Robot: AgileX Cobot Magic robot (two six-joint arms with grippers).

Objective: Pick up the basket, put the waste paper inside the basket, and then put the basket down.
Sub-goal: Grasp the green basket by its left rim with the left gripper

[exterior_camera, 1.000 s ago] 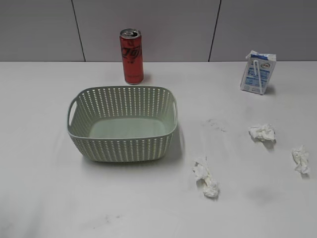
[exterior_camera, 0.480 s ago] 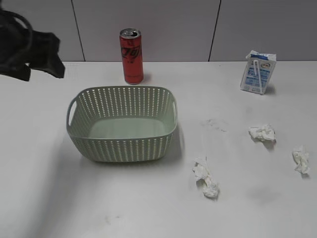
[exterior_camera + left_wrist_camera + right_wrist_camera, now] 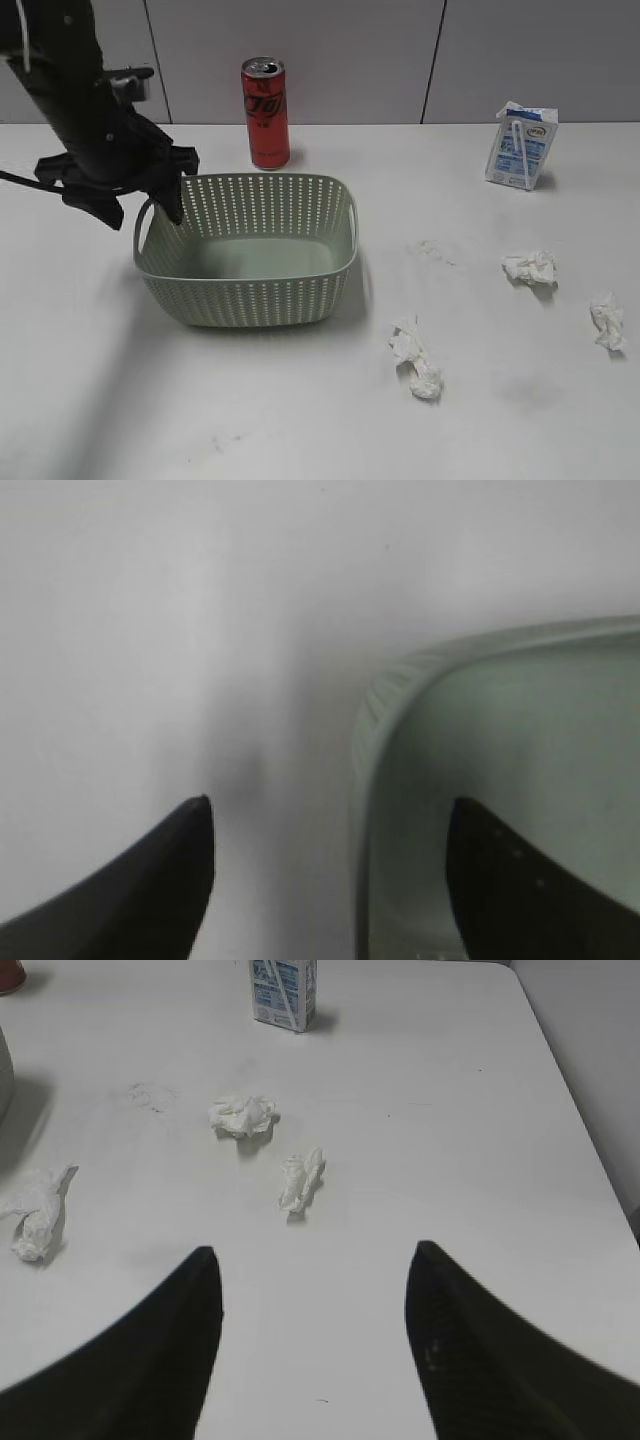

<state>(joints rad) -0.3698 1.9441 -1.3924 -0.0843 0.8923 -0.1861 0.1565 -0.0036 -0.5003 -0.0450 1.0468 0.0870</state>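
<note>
Honestly nothing on the list is done yet. The basket [image 3: 248,250] sits flat on the table [image 3: 300,420] and it's empty inside, so pick up, fill and put down are all ahead of me.

My left gripper [image 3: 330,825] is wide open and straddling the basket's left rim: one finger hangs outside over bare table, the other inside over the basket floor, with the rounded corner of the rim running up between them. In the outside view my left gripper [image 3: 140,205] is right at the handle cut-out on that end. I can't tell if I'm touching the plastic, but I'd say I'm lined up for the grab.

My right gripper [image 3: 312,1290] is only partly open, holding nothing, hanging above open table. The waste paper [image 3: 243,1115] is ahead of those jaws: one wad straight out, a second [image 3: 301,1180] nearer and just right of it, a third [image 3: 33,1210] well off to the left. The milk carton [image 3: 283,992] stands beyond them, and a red can [image 3: 265,112] is behind the basket. Neither is my business.
</note>
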